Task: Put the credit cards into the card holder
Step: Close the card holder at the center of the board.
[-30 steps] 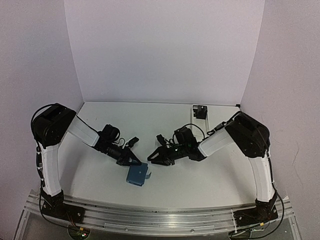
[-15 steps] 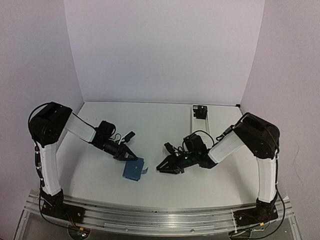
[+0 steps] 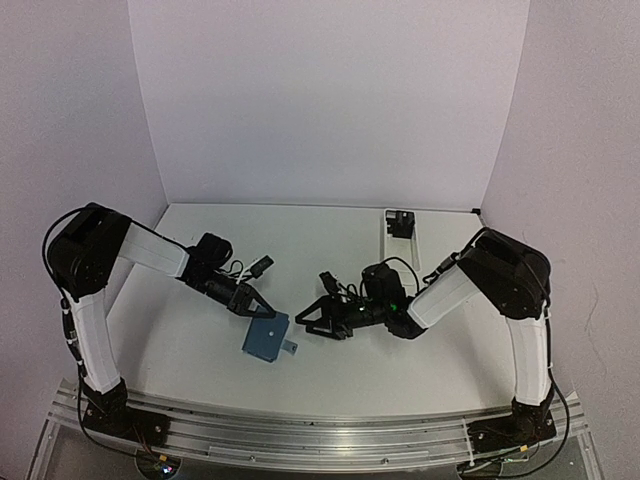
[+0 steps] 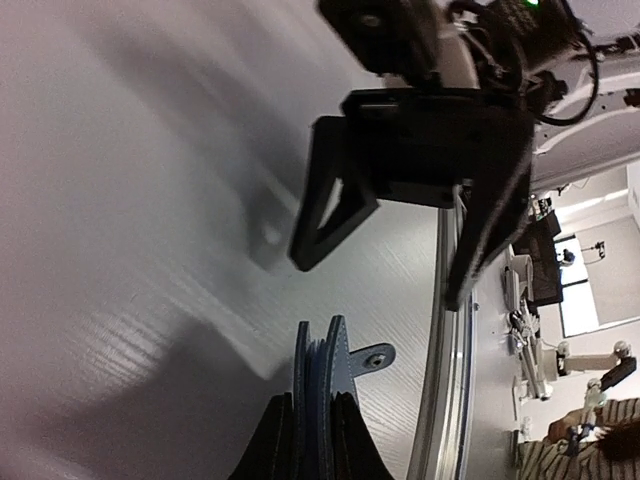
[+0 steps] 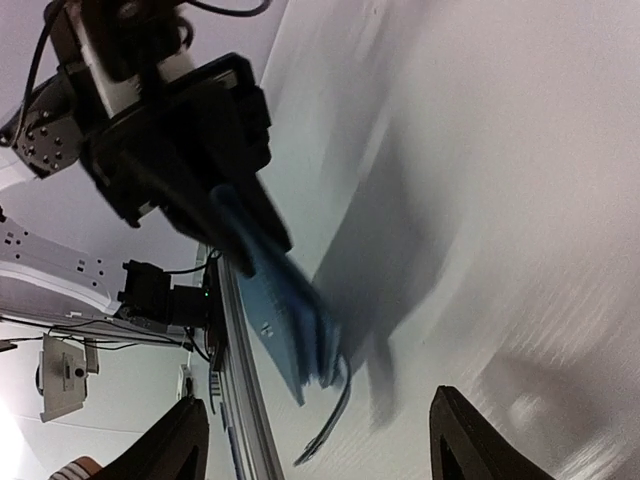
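Note:
My left gripper [image 3: 262, 317] is shut on the upper edge of the blue card holder [image 3: 266, 338], which hangs tilted just above the table with its clasp tab [image 3: 290, 347] pointing right. In the left wrist view the card holder [image 4: 322, 385] stands edge-on between the fingers [image 4: 268, 452], with thin layers showing between its leaves. My right gripper [image 3: 315, 322] stands open and empty just right of the holder, facing it. It appears again as the right gripper [image 4: 400, 245] in the left wrist view. No loose credit cards show.
A long white tray [image 3: 386, 237] lies at the back right with a small dark object [image 3: 400, 222] at its far end. White walls close in the table on three sides. The metal rail [image 3: 300, 425] runs along the near edge.
My right gripper has opened further. The left gripper still grips the holder and has shifted only slightly.

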### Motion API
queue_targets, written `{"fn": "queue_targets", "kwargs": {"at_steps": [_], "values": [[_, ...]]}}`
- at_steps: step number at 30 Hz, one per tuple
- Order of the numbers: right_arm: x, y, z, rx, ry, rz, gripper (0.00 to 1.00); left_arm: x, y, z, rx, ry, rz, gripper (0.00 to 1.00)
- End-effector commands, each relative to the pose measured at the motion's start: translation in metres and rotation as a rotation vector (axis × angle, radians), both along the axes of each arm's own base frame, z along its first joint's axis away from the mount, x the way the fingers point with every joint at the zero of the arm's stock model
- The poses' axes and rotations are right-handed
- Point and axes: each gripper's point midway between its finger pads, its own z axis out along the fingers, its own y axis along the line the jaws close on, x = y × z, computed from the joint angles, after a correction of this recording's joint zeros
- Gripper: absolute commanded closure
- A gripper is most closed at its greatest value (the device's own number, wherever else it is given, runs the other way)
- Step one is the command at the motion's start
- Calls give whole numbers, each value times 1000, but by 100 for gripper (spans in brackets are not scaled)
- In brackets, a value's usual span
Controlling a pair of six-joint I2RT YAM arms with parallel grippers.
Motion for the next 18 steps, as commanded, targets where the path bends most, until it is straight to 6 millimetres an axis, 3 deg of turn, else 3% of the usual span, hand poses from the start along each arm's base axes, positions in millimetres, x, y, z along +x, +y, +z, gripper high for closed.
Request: {"fn": "queue_targets", "kwargs": {"at_steps": [1, 5, 13, 18], "values": [[23, 14, 25, 44, -201, -25, 27, 1, -11, 78, -177, -318, -112, 100], [23, 19, 33, 51, -286, -24, 25, 3, -17, 92, -221, -373, -130, 100], [2, 26, 73, 237, -384, 61, 28, 7, -20, 92, -214, -390, -129, 100], [-1, 31, 81, 287, -388, 97, 29, 5, -23, 94, -209, -386, -128, 100]]}}
